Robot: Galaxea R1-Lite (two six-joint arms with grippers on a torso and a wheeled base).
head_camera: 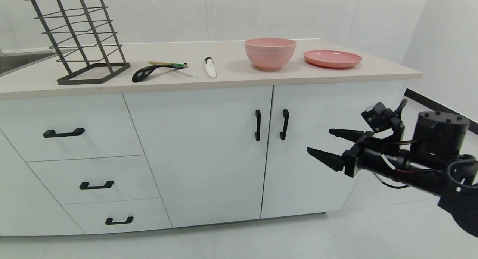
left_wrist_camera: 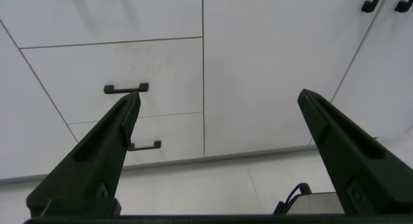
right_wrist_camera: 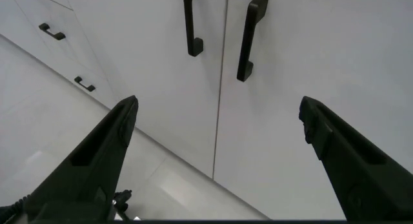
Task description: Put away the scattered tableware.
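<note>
Tableware's all sitting on the worktop [head_camera: 261,78]: pink bowl [head_camera: 270,53] with the pink plate [head_camera: 332,58] at its 3 o'clock, white knife [head_camera: 211,68] and black spoon [head_camera: 143,73] off at its 9, wire rack [head_camera: 80,38] farthest that way. Right gripper [head_camera: 319,140] hangs at 4 o'clock from the bowl, down by the cabinet doors [head_camera: 209,150], jaws spread, holding nothing. Left gripper [left_wrist_camera: 218,98] faces the drawers [left_wrist_camera: 116,75], jaws spread too.

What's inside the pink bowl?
Nothing pokes up above the rim of the pink bowl, and a strip of bare inner wall shows. Its bottom is hidden behind its own front side, so something small could lie there unseen.
</note>
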